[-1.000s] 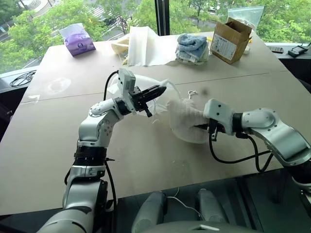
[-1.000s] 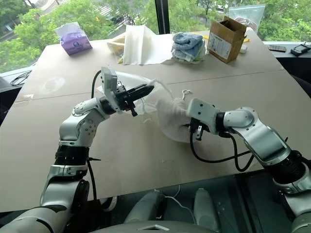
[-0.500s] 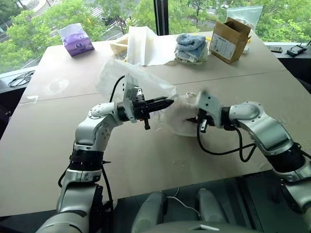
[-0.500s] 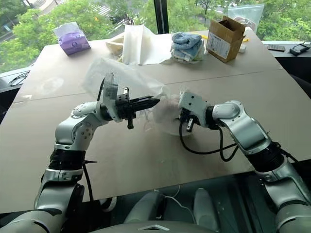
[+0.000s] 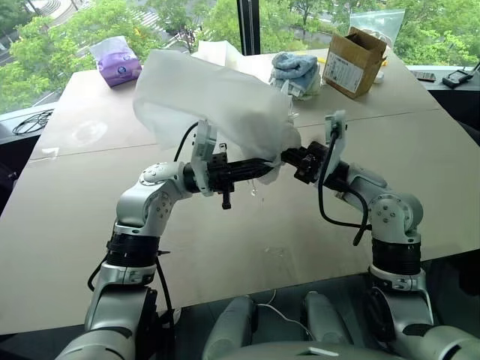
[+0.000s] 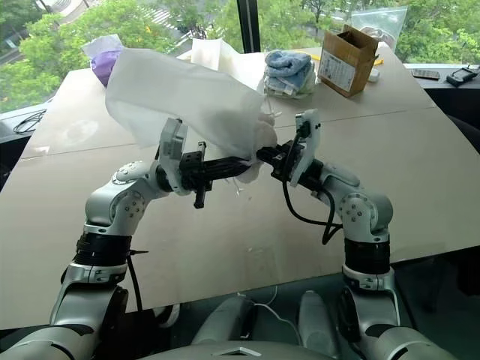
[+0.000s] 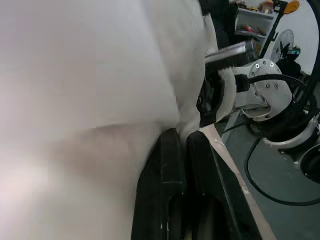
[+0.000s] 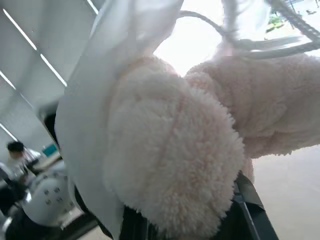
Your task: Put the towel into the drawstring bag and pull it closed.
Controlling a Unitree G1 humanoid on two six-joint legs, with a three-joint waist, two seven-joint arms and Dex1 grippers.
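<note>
The drawstring bag (image 5: 214, 101), thin semi-sheer white fabric, hangs in the air above the table and billows up toward the far left. My left gripper (image 5: 265, 166) points level to the right and is shut on the bag's lower edge (image 7: 150, 100). Facing it tip to tip, my right gripper (image 5: 295, 159) is shut on the towel. The towel (image 8: 175, 165) is a cream fluffy bundle at the bag's mouth, partly wrapped by the bag's fabric (image 8: 95, 105). Thin white cords (image 8: 240, 42) loop just past the towel.
At the table's (image 5: 225, 247) far edge stand a purple tissue pack (image 5: 116, 61), a white folded sheet (image 5: 217, 49) partly behind the bag, light-blue folded towels (image 5: 295, 71), a cardboard box (image 5: 356, 60) and a clear plastic bag (image 5: 379, 22). A black cable (image 5: 34, 120) lies far left.
Both grippers have drawn together, the right one rising and rolling over. The bag with the towel has left the table and now billows up above the left arm.
</note>
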